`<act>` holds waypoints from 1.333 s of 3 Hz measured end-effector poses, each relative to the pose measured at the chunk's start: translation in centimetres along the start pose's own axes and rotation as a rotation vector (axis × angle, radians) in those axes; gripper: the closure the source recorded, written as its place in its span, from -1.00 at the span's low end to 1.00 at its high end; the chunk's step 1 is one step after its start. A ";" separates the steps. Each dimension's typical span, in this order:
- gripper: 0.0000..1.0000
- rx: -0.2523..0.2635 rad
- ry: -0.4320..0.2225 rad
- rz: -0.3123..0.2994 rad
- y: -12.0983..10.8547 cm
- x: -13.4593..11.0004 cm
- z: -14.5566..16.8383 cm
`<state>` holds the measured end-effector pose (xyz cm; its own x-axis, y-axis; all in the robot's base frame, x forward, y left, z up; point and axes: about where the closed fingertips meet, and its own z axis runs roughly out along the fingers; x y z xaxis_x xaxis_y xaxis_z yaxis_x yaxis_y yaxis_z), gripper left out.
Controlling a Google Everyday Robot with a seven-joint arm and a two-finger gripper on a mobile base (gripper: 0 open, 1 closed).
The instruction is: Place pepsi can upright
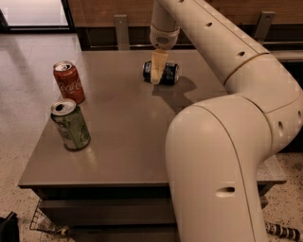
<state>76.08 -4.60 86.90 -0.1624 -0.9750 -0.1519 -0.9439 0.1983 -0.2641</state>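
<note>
1 pepsi can (pixel 170 74) lies sideways on the table (pixel 124 124), behind the gripper (pixel 156 76).

the red can (pixel 69 81) bears white "coca-cola" script down its side.

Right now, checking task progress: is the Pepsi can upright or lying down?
Tipped. The pepsi can lies lengthwise on the table; the gripper hangs right at it.

grey table (pixel 118 142) on speckled floor (pixel 23 85), wood-panel wall (pixel 109 7) at bk, bright window (pixel 33 12) top l.
</note>
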 end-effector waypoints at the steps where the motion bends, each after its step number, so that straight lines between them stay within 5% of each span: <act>1: -1.00 -0.025 -0.030 0.055 0.4 -0.9 1.6; 3: -1.00 -0.015 0.056 0.134 0.4 0.6 2.6; 4: -0.63 -0.014 0.083 0.126 0.5 0.9 2.7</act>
<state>76.27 -5.06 84.03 -0.3030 -0.9474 -0.1032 -0.9183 0.3192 -0.2340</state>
